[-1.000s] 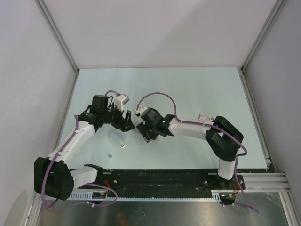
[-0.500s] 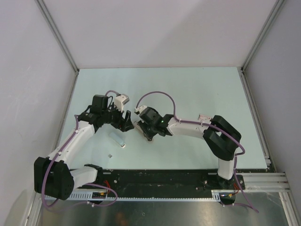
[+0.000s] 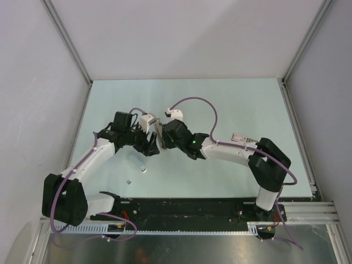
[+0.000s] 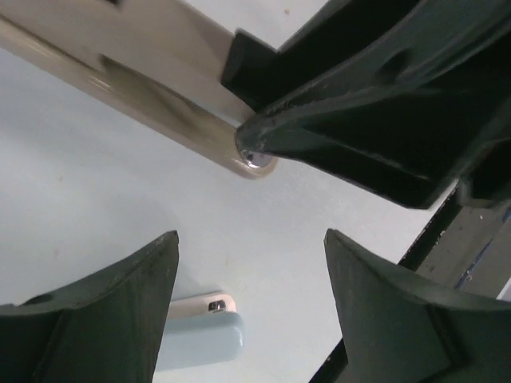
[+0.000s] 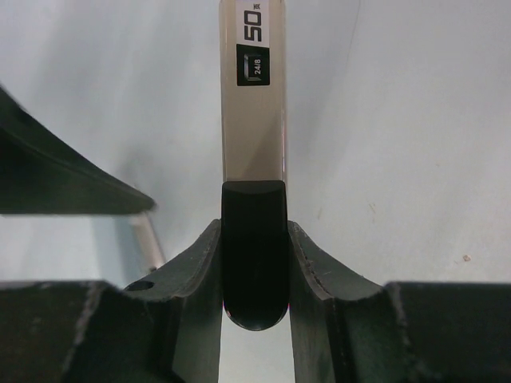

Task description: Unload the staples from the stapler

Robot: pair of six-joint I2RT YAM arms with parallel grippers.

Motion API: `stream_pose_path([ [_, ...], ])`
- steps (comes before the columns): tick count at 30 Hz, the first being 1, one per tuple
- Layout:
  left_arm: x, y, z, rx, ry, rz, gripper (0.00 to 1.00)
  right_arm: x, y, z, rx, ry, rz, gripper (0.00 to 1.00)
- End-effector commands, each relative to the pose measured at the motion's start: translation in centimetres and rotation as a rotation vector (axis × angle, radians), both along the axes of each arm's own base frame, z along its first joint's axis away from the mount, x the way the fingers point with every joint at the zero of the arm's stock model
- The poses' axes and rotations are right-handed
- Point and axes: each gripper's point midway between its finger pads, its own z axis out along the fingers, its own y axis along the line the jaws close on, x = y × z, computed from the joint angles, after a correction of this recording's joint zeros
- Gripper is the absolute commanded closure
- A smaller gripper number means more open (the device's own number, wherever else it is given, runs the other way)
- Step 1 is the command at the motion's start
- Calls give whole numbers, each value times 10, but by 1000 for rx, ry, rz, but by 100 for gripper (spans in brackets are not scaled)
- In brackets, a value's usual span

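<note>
My right gripper is shut on the black rear end of the stapler. The stapler's silvery strip, printed "50" and "24/8", runs away from the fingers. In the top view the right gripper holds the stapler above the table, tip to tip with my left gripper. In the left wrist view the stapler's metal strip crosses the upper left. My left gripper is open and empty just below it, its fingers spread wide.
A short pale blue-white block lies on the table under the left gripper; it also shows in the left wrist view. A tiny grey piece lies nearer the front edge. The black base rail runs along the near side.
The right arm has swung up and away from the front, turning its wrist and carrying the stapler with it. The left gripper has barely moved and stays beside the stapler.
</note>
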Motion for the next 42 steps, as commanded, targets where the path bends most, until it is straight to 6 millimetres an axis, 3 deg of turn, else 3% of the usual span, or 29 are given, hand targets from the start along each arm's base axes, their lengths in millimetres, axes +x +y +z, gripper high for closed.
stream_pose_path([
  [1, -8, -12, -4, -29, -24, -129, 23, 20, 14, 96, 326, -141, -144, 100],
  [6, -6, -15, -8, -35, -25, -175, 25, 17, 14, 101, 381, -118, -158, 100],
  [18, 23, -18, -6, -32, -53, -174, 31, 3, 8, 107, 494, -66, -161, 100],
  [28, 27, -26, -8, -74, -19, -184, 36, -7, 22, 106, 567, -23, -135, 100],
  [31, 29, -25, -12, -62, -21, -184, 43, -9, 23, 106, 575, -13, -128, 100],
  [37, 37, -20, -18, -19, -51, -185, 68, -13, 23, 104, 592, 8, -118, 100],
  [42, 47, -15, -16, 16, -120, -175, 80, -11, 21, 92, 578, 25, -110, 100],
])
